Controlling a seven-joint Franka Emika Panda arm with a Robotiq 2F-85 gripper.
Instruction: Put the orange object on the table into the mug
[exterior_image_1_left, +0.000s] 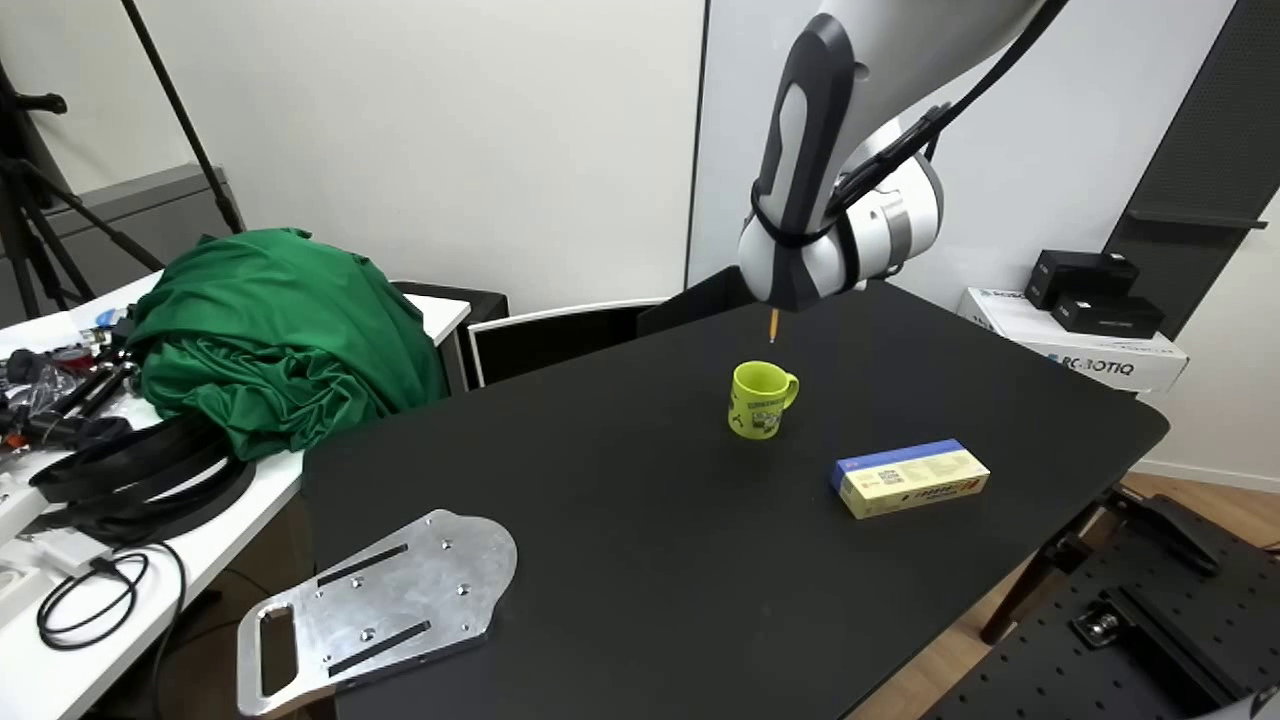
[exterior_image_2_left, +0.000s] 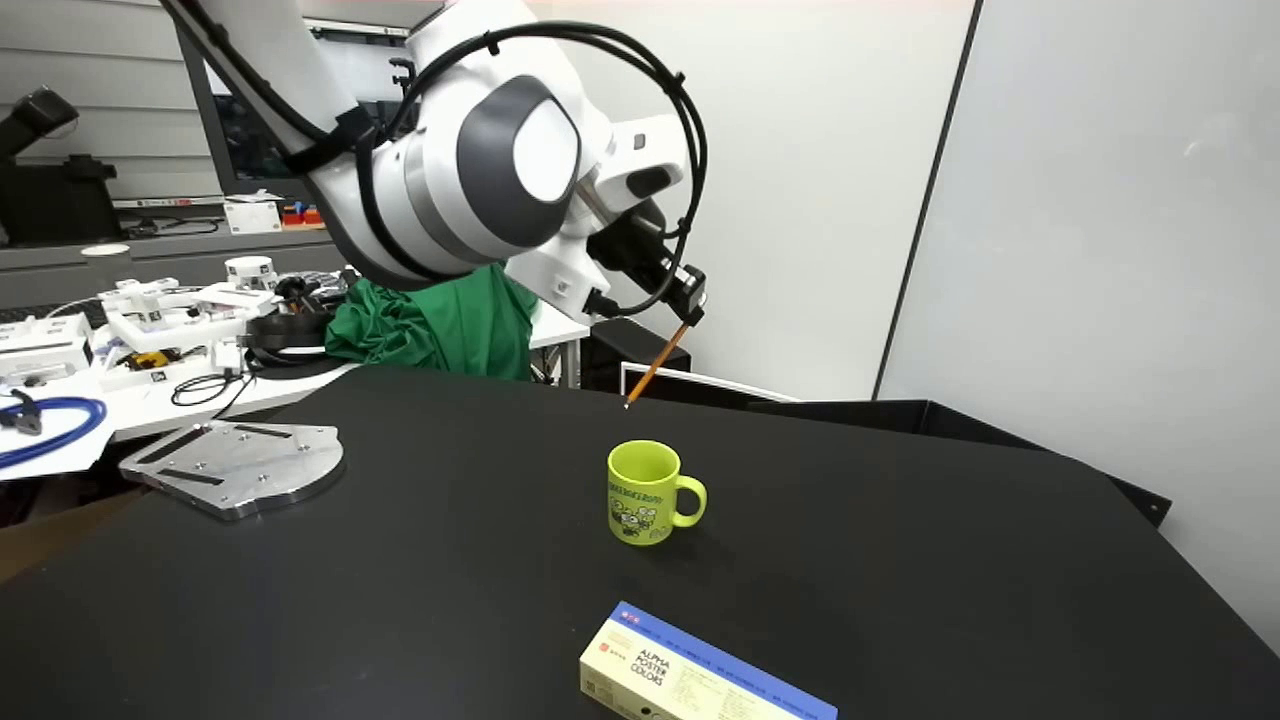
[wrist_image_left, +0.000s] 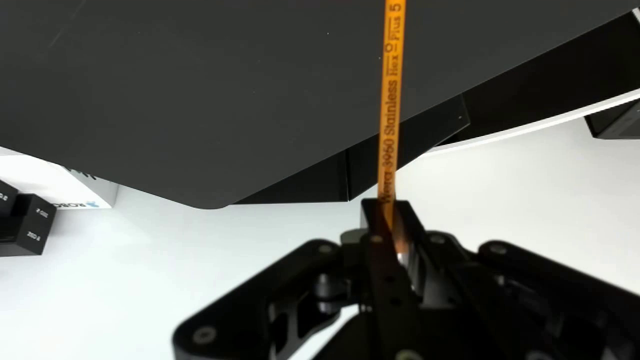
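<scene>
Yellow and blue, a box (exterior_image_2_left: 690, 670) is lying nearest on the black-topped table (exterior_image_2_left: 450, 570) in an exterior view, and beyond it a yellow-green mug (exterior_image_2_left: 640, 505) is standing upright, well apart from a silver metal plate (exterior_image_2_left: 245, 460). Higher up, the claw (wrist_image_left: 389, 216) is gripping the orange stick (exterior_image_2_left: 656, 368) by its upper end, its jaws standing narrow around it, and the stick is hanging tilted outside the mug, its lower tip showing above the rim and apart from it in both exterior views. Behind, green cloth (exterior_image_2_left: 440, 330) is sitting heaped on a white desk (exterior_image_1_left: 268, 487).
</scene>
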